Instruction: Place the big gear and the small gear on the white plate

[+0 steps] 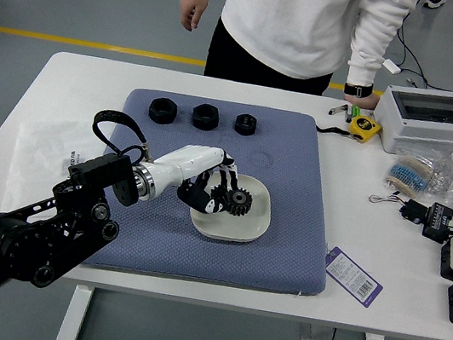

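Note:
My left hand (211, 190) reaches over the left part of the white plate (254, 226), its fingers curled around a dark toothed gear (221, 194) that is partly hidden by them. Just right of the fingertips, a black gear (239, 201) lies on the plate near its middle. The two gears look side by side; whether they touch, and which is bigger, I cannot tell. My right hand is out of view.
Three black round parts (205, 117) stand along the far side of the blue mat (280, 265). A purple-edged tag (353, 277), tape measure (364, 128) and electrical boxes (429, 122) lie to the right. Across the table stands a person, one hand hanging, the other at the table's far edge.

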Robot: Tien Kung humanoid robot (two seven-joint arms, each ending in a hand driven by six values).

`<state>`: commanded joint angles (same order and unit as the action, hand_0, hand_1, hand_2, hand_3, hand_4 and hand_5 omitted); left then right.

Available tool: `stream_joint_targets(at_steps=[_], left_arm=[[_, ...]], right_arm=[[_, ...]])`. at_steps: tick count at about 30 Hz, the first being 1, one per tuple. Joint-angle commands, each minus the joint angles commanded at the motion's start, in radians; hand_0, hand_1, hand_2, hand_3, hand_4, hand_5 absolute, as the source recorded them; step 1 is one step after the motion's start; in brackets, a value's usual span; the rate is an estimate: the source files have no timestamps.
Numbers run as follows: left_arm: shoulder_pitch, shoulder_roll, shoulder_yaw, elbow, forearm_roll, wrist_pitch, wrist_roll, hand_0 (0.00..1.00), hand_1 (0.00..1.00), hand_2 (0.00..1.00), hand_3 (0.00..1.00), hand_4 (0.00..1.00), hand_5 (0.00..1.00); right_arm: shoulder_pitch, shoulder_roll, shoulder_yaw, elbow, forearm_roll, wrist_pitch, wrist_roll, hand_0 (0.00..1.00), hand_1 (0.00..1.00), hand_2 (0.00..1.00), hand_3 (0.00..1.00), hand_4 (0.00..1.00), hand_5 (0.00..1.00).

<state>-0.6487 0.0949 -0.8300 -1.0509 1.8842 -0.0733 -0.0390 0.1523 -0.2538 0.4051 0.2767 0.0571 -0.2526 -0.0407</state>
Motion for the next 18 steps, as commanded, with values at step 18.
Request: stream_joint_targets(at_steps=[18], left_arm=[[-0.017,-0.040,0.005,0.139,0.018,0.072,-0.013,0.238,0.303,0.433,0.597,0.998,0.246]], right_arm=[[-0.007,0.000,0.008,0.001,-0.016,-0.002,-0.004,0.648,0.648,0.732,0.580,0.841,0.680]])
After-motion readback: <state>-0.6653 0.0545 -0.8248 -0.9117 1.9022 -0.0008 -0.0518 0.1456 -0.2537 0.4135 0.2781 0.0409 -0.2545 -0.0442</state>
